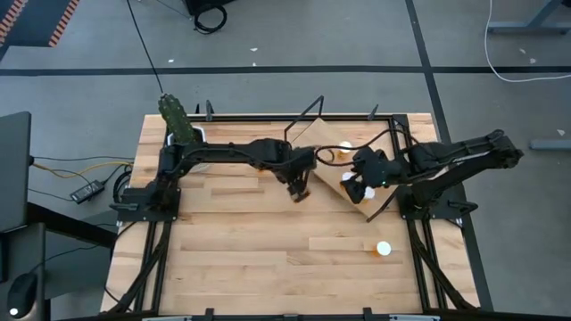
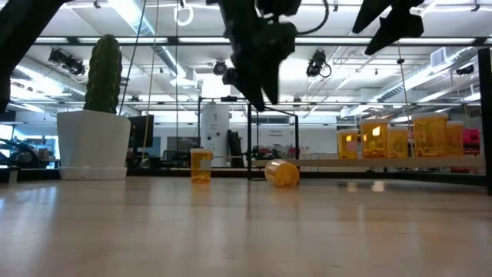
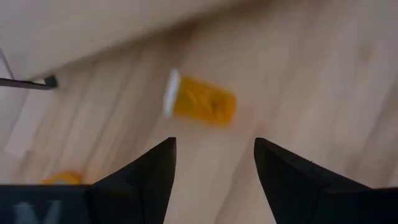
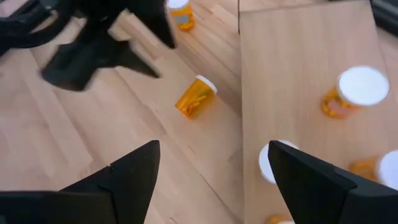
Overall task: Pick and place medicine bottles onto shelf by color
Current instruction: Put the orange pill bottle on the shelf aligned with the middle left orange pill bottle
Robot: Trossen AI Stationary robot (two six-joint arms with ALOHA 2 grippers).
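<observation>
An orange medicine bottle (image 3: 200, 102) with a white cap lies on its side on the tabletop beside the shelf (image 1: 343, 169), a tilted light-wood board. My left gripper (image 3: 214, 146) hangs open above this bottle, pointing steeply down, nothing between its fingers. A second bottle (image 2: 201, 165) stands upright on the table close by. Five white-capped bottles (image 4: 354, 93) stand on the shelf. My right gripper (image 4: 214, 149) hovers open over the shelf's near edge, touching nothing. One more bottle (image 1: 382, 249) stands on the table at the near right.
A white pot with a cactus (image 2: 96, 131) stands at the table's far left corner. The shelf's thin black wire frame (image 1: 308, 111) sticks up behind the board. Bare tabletop (image 1: 241, 250) stretches across the near half.
</observation>
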